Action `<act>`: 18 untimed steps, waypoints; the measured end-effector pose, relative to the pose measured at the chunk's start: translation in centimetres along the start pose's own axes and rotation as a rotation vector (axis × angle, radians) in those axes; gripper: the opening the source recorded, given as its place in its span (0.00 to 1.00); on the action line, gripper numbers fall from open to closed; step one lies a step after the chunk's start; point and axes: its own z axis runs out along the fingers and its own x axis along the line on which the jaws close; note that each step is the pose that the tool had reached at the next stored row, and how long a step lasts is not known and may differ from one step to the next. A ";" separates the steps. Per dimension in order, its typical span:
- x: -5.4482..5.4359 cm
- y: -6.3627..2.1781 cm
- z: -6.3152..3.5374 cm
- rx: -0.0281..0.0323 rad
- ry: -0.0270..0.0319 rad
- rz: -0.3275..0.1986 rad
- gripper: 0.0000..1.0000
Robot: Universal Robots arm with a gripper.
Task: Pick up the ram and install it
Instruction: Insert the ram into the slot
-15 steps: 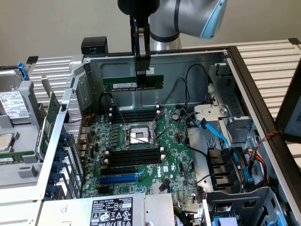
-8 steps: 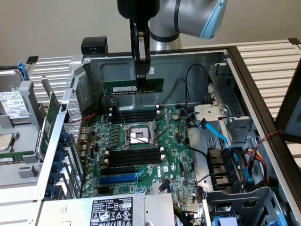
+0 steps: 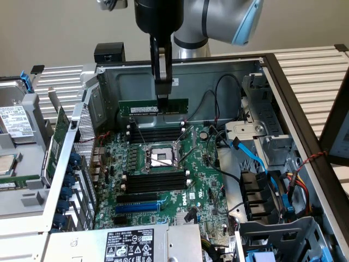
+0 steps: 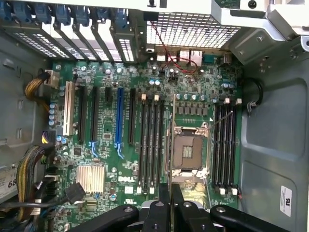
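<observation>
Pinching the ram (image 3: 154,107) along its upper long edge, your gripper (image 3: 162,97) has its two dark fingers closed tight on the stick, a little toward the exterior view's right of its middle. The green board hangs level and on edge below the fingers, its white label on the half toward the exterior view's left. You have it up in the air inside the open computer case (image 3: 229,71), in front of the grey back wall and clear of the motherboard (image 3: 196,180).

Just below the stick in the exterior view lies one bank of black memory slots (image 3: 155,132) with white end clips, and the stick runs the same way as those slots. No slot has a stick in it. Past that bank you can see the open processor socket (image 3: 160,158) with its metal frame, then a second bank of black slots (image 3: 155,183), then the blue expansion slot (image 3: 136,208).

From the wrist you look straight down on the board: the fingers (image 4: 161,208) meet close together, the socket sits between the two slot banks, and a silver heatsink (image 4: 90,176) stands beyond the blue slot. Toward the exterior view's right, blue cables (image 3: 253,158) loop beside the board.
</observation>
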 end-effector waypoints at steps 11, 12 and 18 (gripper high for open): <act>0.2 0.71 1.35 0.0129 -0.0062 0.008 0.13; 0.2 0.71 1.52 0.0137 -0.0063 0.008 0.13; 0.4 0.70 2.28 0.0177 -0.0050 0.009 0.13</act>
